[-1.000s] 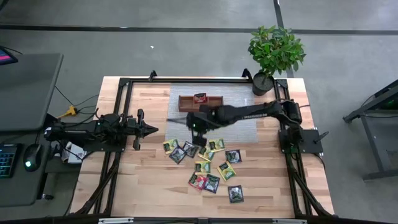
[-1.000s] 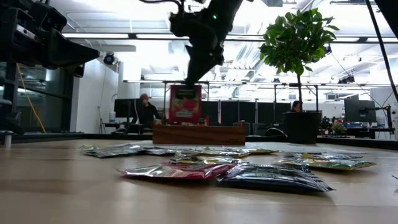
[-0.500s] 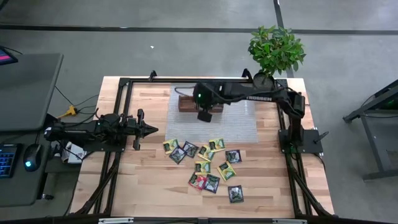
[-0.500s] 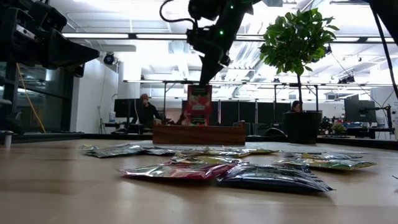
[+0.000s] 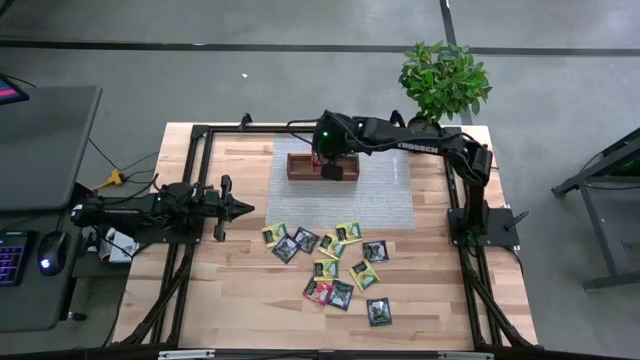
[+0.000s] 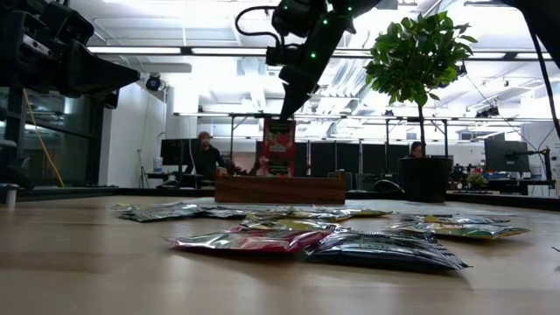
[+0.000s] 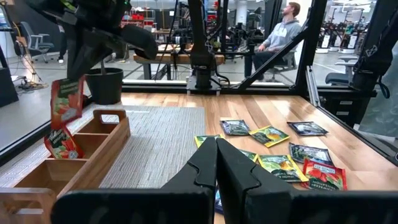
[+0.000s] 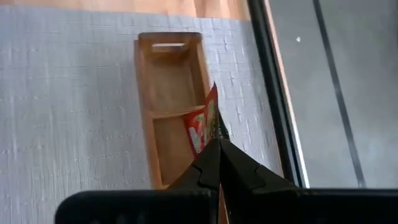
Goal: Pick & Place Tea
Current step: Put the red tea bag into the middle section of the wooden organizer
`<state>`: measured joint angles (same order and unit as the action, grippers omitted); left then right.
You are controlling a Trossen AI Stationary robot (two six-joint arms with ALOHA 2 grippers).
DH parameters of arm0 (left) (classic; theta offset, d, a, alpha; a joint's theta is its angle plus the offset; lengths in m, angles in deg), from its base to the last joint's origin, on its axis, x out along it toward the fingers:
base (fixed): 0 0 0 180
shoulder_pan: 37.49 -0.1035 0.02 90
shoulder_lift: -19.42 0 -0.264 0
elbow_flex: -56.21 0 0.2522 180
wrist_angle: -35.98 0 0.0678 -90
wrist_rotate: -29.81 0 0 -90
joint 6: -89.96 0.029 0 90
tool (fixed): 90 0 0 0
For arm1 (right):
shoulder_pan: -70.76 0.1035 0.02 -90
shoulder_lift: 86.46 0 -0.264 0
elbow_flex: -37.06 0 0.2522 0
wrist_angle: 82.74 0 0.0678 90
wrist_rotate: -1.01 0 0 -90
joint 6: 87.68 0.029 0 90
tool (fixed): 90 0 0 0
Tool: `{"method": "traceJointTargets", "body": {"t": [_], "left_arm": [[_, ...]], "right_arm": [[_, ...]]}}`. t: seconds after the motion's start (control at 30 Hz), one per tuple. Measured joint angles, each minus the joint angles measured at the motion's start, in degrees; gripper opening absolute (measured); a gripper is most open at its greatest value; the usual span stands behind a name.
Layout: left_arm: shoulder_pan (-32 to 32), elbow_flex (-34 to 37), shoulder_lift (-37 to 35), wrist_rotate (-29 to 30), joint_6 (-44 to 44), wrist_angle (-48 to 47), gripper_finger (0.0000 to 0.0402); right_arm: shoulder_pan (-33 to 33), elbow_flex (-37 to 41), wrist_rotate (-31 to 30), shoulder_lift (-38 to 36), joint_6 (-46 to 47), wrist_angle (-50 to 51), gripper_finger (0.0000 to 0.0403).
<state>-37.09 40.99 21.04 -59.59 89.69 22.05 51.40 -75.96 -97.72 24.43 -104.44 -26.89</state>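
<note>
My right gripper point(image 5: 331, 170) hangs over the brown wooden tray point(image 5: 300, 166) at the table's far side, shut on a red tea packet point(image 6: 278, 150). A second red packet point(image 7: 61, 142) stands on edge in the tray's middle compartment. Several yellow-green, red and dark tea packets point(image 5: 330, 262) lie flat on the wood nearer the front. My left gripper point(image 5: 247, 207) waits shut at the table's left, pointing level toward the packets. My right gripper pinches the red packet's top edge point(image 6: 282, 124) between its two fingers, coming at it from above on a downward slant. The packet hangs upright below the fingertips point(image 8: 210, 163), clear of the table, its lower end just over the tray point(image 8: 163, 112).
A grey mat point(image 5: 385, 200) lies under the tray and reaches toward the packets. A potted plant point(image 5: 440, 85) stands at the far right corner. A black frame rail point(image 5: 190, 190) runs round the tabletop. People sit in the room beyond the table.
My right gripper has carried the red packet from above the pile toward the table's far edge, rising a little and rolling its wrist, and now hangs over the tray. The packet stays hanging below it.
</note>
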Motion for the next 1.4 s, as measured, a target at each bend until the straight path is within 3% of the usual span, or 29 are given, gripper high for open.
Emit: {"method": "traceJointTargets", "body": {"t": [0.2,0.7,1.4], "left_arm": [[0.0,0.0,0.0,0.0,0.0,0.0,0.0],[0.0,0.0,0.0,0.0,0.0,0.0,0.0],[0.0,0.0,0.0,0.0,0.0,0.0,0.0]], "right_arm": [[-1.0,0.0,3.4,2.1,-4.9,-0.2,0.0],[-2.5,0.0,3.1,6.9,-7.8,-1.5,0.0],[-2.4,0.0,0.1,4.6,-7.5,3.6,0.0]]}}
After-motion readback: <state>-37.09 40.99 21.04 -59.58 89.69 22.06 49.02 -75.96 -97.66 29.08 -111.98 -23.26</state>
